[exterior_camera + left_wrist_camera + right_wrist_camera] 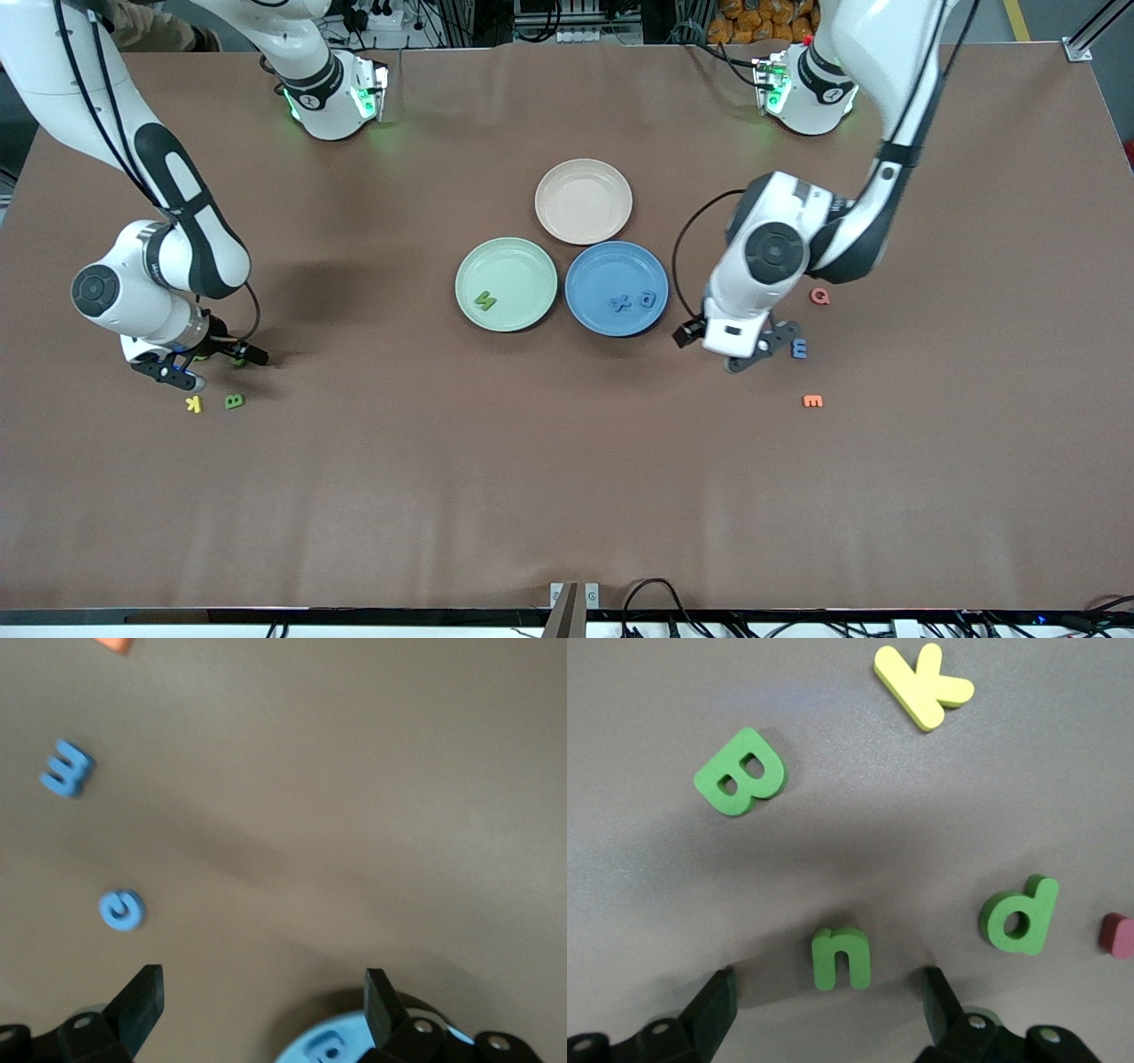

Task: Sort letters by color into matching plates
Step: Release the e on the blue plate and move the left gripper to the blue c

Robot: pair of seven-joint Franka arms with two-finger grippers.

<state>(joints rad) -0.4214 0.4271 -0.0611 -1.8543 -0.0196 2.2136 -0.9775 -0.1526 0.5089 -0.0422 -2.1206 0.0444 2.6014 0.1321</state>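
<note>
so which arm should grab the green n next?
Right. Its hand is open and low over the green n, which sits between its fingers. The left hand is at the other end, near the blue letters.

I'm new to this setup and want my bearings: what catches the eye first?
Three plates cluster mid-table: the green plate holds one green letter, the blue plate two blue ones. The right gripper hangs open over a green n, the left gripper open near a blue e.

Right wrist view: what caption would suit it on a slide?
Open right gripper poised around a green n, with green B, green d and yellow K nearby.
</note>
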